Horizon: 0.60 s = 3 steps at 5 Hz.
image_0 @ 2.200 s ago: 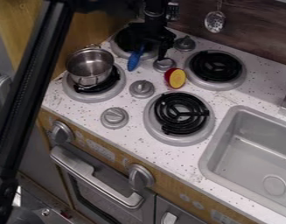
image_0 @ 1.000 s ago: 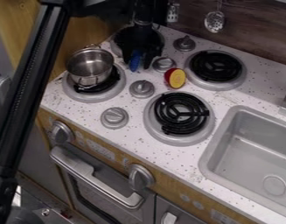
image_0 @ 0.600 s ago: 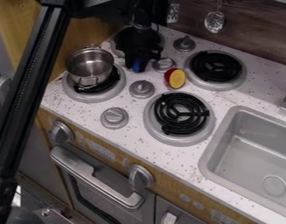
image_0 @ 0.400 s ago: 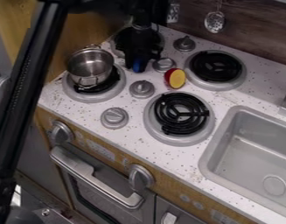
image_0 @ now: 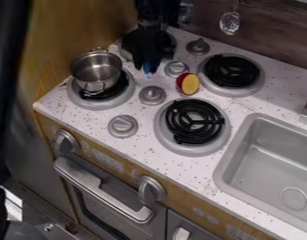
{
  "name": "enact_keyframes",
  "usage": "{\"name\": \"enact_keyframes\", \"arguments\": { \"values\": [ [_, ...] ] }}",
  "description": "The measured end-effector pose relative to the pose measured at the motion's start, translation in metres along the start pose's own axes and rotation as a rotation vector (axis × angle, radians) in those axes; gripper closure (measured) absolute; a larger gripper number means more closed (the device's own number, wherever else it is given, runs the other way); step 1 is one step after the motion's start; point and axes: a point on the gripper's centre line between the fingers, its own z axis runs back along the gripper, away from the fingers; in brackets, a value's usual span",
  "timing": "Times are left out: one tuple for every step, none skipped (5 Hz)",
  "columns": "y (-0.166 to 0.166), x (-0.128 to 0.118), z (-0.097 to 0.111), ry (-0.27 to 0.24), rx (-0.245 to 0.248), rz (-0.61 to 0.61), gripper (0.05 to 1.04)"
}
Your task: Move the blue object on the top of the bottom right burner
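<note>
Speckled white counter (image_0: 274, 99) covers the top of a toy kitchen, with a dark wood-grain back panel (image_0: 274, 40) behind it. Toward the back left, the blue object (image_0: 147, 67) is between the fingers of the black gripper (image_0: 147, 71), which are closed on it, and only a small part of the blue is visible. Both are in front of the top left burner (image_0: 124, 53), partly hidden by the gripper. Just beside them, to the right, is a gray knob (image_0: 176, 69); near it lies a red and yellow toy piece (image_0: 188, 84).

Farther forward and to the right sits the bottom right burner (image_0: 194, 123), its black coils in a gray ring, well apart from the blue object. Two more knobs are left of that burner, and another is near the back. A metal pot (image_0: 96, 70) stands on the bottom left burner (image_0: 87, 102). Beyond the red and yellow piece is the top right burner (image_0: 231, 71). A gray sink (image_0: 259, 161) is set into the right side, and a slotted spoon (image_0: 230, 23) hangs at the back. Below the front edge is an oven handle (image_0: 102, 191).
</note>
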Motion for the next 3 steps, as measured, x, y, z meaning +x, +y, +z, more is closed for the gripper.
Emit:
{"name": "enact_keyframes", "arguments": {
  "values": [
    [-0.012, -0.020, 0.025, -0.049, -0.012, -0.041, 0.674],
    [-0.029, -0.047, 0.028, -0.044, -0.011, -0.103, 0.674],
    [-0.053, -0.073, 0.026, -0.029, -0.003, -0.180, 0.674]
  ]
}}
